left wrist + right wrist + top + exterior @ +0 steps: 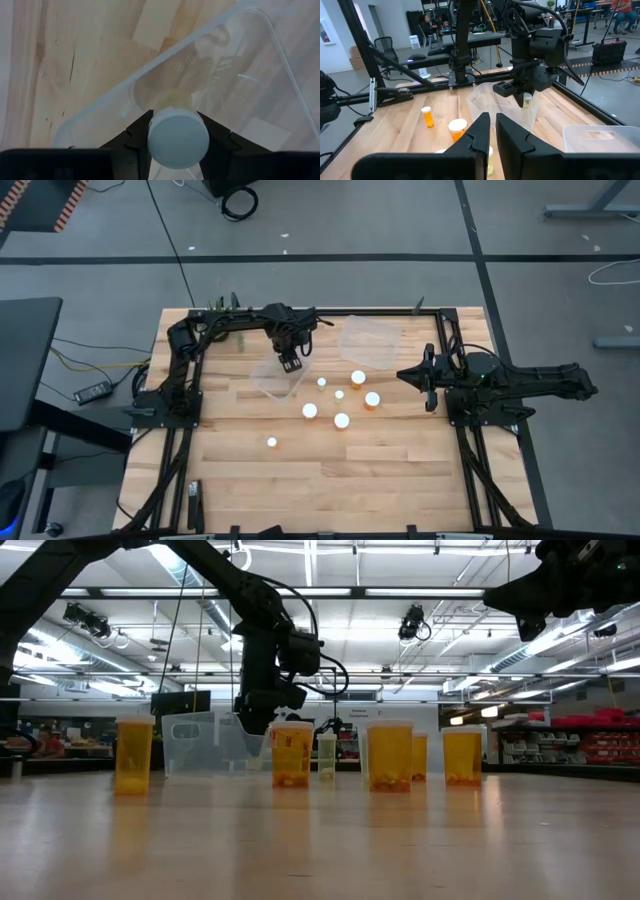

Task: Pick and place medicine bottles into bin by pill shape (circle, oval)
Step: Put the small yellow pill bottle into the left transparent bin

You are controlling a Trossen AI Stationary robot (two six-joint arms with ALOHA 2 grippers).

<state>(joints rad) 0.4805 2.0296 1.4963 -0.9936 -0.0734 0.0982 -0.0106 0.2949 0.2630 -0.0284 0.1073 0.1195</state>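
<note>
My left gripper points down over a clear bin, shut on a medicine bottle with a white cap. In the right wrist view the bottle's pale body hangs below the fingers at the bin's rim. Several more amber bottles stand upright on their bases at mid-table, among them one and another. My right gripper waits shut at the table's right side, pointing level toward the bottles, with nothing in it. My left gripper pinches the bottle at its white cap's rim between the two fingers, one on each side. The fingers come from above, pointing down. The bottle hangs upright below them inside the bin's outline; whether its base touches the bin's floor I cannot tell.
A second clear bin lies at the far middle, right of the first. A lone bottle stands nearer the front edge. Black frame rails run along the table's left and right sides. Bare wood spans the near half.
</note>
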